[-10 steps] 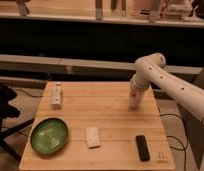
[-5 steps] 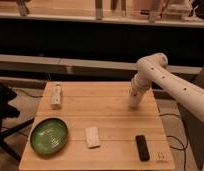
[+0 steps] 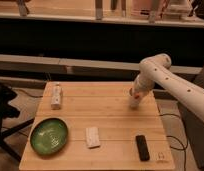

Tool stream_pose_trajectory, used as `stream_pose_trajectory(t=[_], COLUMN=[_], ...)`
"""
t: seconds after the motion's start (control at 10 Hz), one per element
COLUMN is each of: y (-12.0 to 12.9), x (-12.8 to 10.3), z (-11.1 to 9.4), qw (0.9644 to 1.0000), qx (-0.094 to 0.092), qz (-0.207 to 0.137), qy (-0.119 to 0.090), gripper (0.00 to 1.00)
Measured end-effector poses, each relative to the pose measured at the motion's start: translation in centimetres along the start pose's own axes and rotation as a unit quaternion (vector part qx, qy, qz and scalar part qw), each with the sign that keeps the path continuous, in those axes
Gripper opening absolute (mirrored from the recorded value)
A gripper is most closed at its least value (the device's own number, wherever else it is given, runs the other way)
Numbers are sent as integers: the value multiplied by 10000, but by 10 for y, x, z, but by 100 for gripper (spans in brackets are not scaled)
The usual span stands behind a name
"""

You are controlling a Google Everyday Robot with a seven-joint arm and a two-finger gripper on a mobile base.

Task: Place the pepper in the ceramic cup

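Observation:
My gripper (image 3: 135, 96) hangs from the white arm that reaches in from the right, over the back right part of the wooden table (image 3: 110, 120). A small white ceramic cup (image 3: 133, 103) stands right under and against it, partly covered by it. A small red-orange spot, the pepper (image 3: 137, 94), shows at the gripper's tip, level with the cup's mouth. I cannot tell whether the pepper is held or lies in the cup.
A green plate (image 3: 49, 135) sits at the front left. A white carton (image 3: 56, 95) lies at the back left. A flat pale block (image 3: 92, 137) is at the front middle and a black object (image 3: 142, 147) at the front right.

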Motion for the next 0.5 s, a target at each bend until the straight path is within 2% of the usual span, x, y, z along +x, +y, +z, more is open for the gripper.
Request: stream_pose_trajectory(t=[0.3,0.5], y=[8,12], x=[-2,-3], z=[-5,-6], qw=[10000,10000], qx=[-18,-18], qz=[33,31], qy=[52,68], gripper=[44,37])
